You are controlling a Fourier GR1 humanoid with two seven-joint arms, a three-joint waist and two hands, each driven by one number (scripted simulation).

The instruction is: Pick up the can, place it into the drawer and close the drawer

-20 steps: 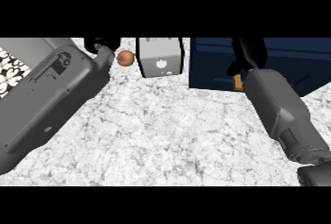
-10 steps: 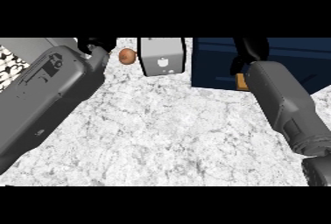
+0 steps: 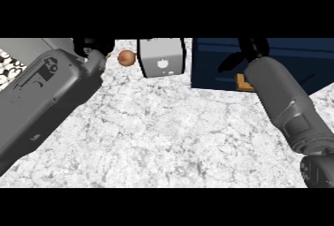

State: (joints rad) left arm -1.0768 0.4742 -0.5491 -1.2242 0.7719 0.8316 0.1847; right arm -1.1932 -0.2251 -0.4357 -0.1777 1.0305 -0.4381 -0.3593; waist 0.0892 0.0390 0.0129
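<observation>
Drawer stands open at the upper right, dark blue inside, and the right hand hangs over it at the top edge; its black fingers point down into the cavity, but whether they hold anything I cannot tell. Can is not plainly visible; a small orange patch shows by the forearm and is the handle on the drawer's front. The left hand sits at the upper left, its fingers hidden. An egg-like brown thing and a grey box lie on the counter. By my judgement the placing is under way or just done; closing is left.
</observation>
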